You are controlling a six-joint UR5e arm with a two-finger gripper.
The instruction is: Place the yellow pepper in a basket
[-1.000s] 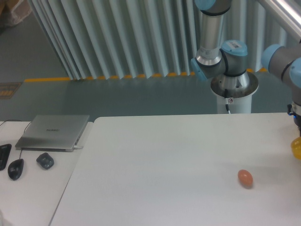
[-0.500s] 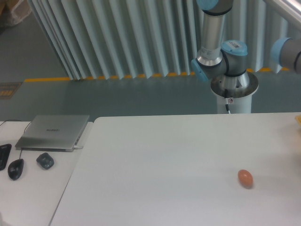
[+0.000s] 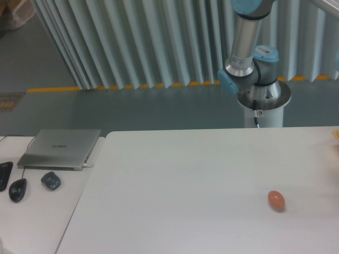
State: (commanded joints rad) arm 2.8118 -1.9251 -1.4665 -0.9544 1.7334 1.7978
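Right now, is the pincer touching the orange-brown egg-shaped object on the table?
Apart. The camera view shows the orange-brown egg-shaped object lying alone on the white table, nothing near it; the pincer itself is out of frame.

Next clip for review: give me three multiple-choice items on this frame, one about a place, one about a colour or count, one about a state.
1. Where does the orange-brown egg-shaped object lie?
A. On the white table's right part
B. On the laptop
C. On the floor

2. How many small dark items sit left of the table, below the laptop?
A. One
B. Three
C. Six

3. What state is the laptop in?
A. Open
B. Closed flat
C. Standing on edge

Answers: 1 A, the object rests on the white surface toward the right. 2 B, a mouse, a rounded dark item and a dark thing cut by the frame edge show there. 3 B, its lid lies flat. The end effector is out of view.
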